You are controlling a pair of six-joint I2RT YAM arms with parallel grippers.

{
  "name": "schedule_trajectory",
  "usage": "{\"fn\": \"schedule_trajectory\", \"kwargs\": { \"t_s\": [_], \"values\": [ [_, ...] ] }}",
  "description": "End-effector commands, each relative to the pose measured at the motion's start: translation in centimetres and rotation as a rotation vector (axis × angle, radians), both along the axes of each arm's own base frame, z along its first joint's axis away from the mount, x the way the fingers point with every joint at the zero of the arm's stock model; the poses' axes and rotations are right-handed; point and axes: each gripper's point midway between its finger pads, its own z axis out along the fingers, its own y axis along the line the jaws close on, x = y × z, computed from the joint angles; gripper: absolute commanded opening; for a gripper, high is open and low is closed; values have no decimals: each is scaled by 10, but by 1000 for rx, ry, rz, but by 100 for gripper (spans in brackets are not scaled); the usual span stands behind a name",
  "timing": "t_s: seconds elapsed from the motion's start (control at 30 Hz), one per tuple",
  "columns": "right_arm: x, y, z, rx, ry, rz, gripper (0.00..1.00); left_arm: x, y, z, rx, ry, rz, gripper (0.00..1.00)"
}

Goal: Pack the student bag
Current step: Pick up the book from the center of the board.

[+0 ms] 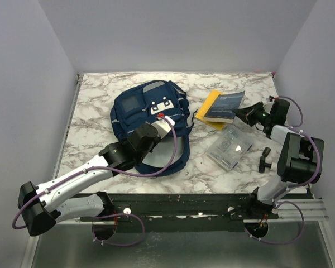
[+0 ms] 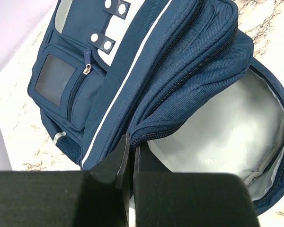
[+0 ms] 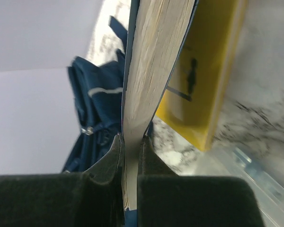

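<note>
Item 1. White marble-patterned surface [image 1: 89,139], walled by plain pale panels on three sides.

Item 2. Navy blue fabric backpack [image 1: 148,111] [image 2: 146,71] with pale grey trim stripes and white buckle clips. It lay flat, left of centre, its top close to the far edge and its dark straps trailing toward the near edge. The front pockets faced up. The main compartment gaped on the side toward the near edge, showing a pale grey lining [image 2: 227,132].

Item 3. Left jaws, carried by the white-and-black left arm [image 1: 72,184] reaching in from the near left corner. They were pressed together on the zippered rim of the backpack's open compartment.

Item 4. Dark blue paperback book [image 1: 224,106] [image 3: 154,61], toward the far right corner. The right jaws were clamped on its page edge and cover, the right arm [image 1: 296,156] standing along the right edge.

Item 5. Yellow-covered flat book [image 1: 208,105] [image 3: 213,71], under the blue paperback and jutting out toward the backpack. Whether the two touched could not be told.

Item 6. Clear plastic pouch [image 1: 229,148] [image 3: 246,179], flat, right of centre, nearer the near edge than the books.

Item 7. Small black upright object [image 1: 264,159], kind not discernible, between the pouch and the right edge.
</note>
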Motion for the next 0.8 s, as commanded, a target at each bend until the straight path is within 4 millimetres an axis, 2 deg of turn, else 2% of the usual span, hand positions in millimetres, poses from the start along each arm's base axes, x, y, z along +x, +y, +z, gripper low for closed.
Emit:
{"fn": "schedule_trajectory", "kwargs": {
  "t_s": [0.0,0.07,0.17,0.43,0.53,0.7,0.77],
  "values": [
    [-18,0,-2,-102,23,69,0,6,8,30,-61,-62,53,0],
    [-15,-11,-10,-188,60,53,0,5,7,33,-71,-66,48,0],
    [-9,-14,-19,-233,94,117,0,3,5,34,-85,-61,35,0],
    [21,-20,-58,-204,184,217,1,3,4,30,-78,-51,34,0],
    [33,-26,-74,-200,219,238,6,4,4,27,-71,-46,36,0],
    [41,-40,-91,-202,237,207,17,5,1,25,-64,-37,30,0],
    [41,-42,-98,-183,222,173,28,5,0,24,-63,-34,28,0]
  ]
}}
